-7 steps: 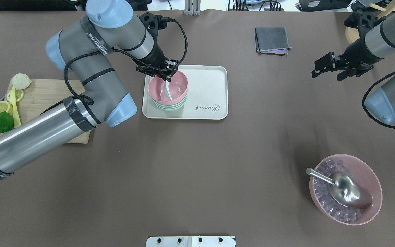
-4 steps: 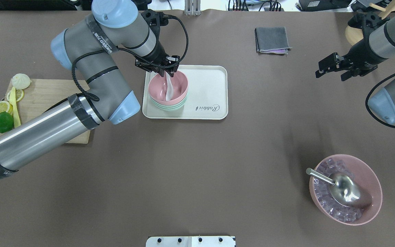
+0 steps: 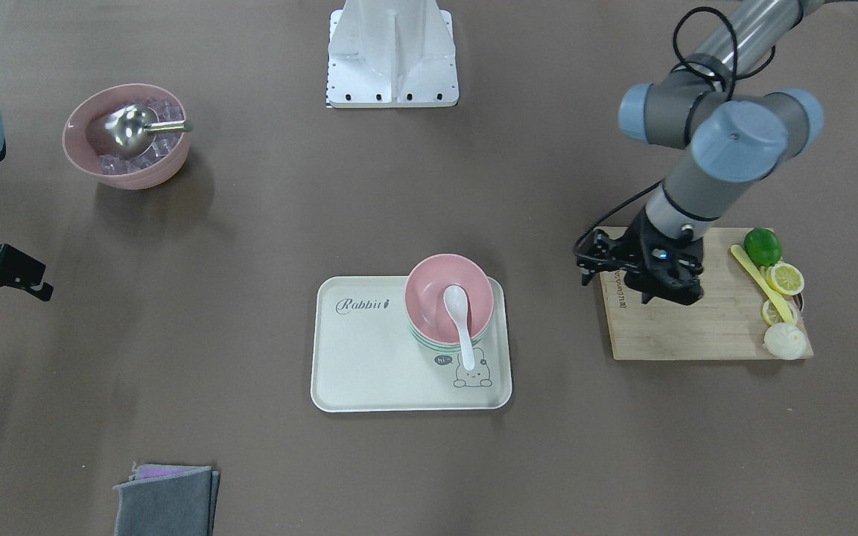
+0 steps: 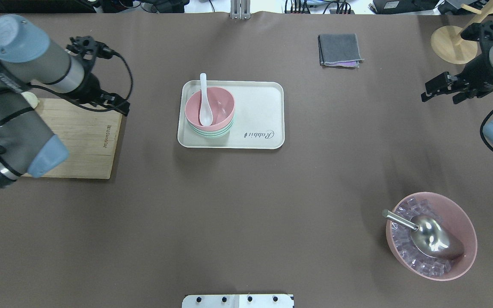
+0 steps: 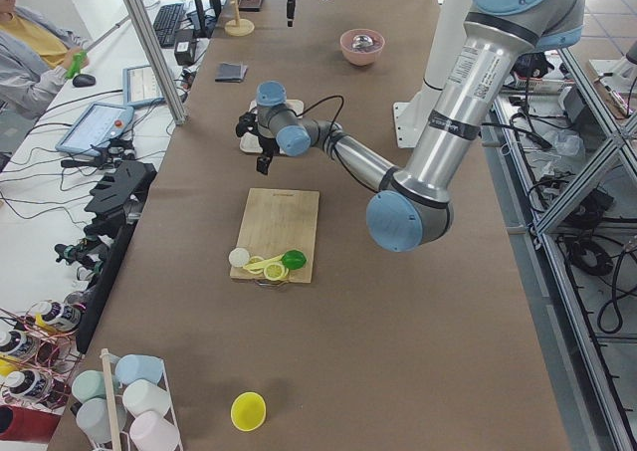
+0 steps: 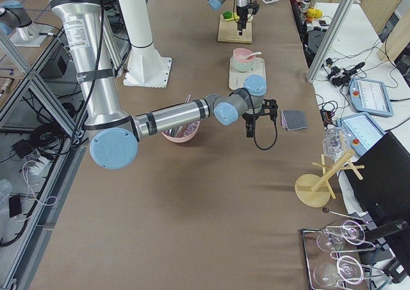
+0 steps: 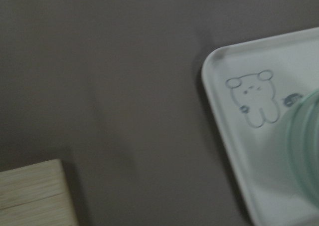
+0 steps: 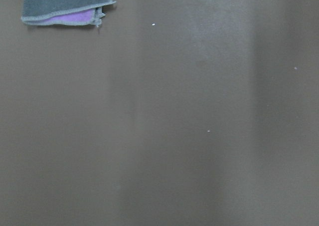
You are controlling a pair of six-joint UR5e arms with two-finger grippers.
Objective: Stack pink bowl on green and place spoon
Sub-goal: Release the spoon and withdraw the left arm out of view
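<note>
The pink bowl sits nested on the green bowl at the left end of the white tray. The white spoon lies in the pink bowl, its handle over the far rim. The front-facing view shows the same stack and spoon. My left gripper is open and empty, above the right edge of the cutting board, well left of the tray. My right gripper is open and empty at the far right. The left wrist view shows the tray's corner and the green bowl's edge.
A wooden cutting board with a lime, lemon slices and a white onion lies at the left. A large pink bowl of ice with a metal scoop stands front right. A grey cloth and a wooden stand are at the back.
My left gripper has let go of the spoon, which now rests in the pink bowl, and has pulled back left over the cutting board. My right gripper has drawn further right.
</note>
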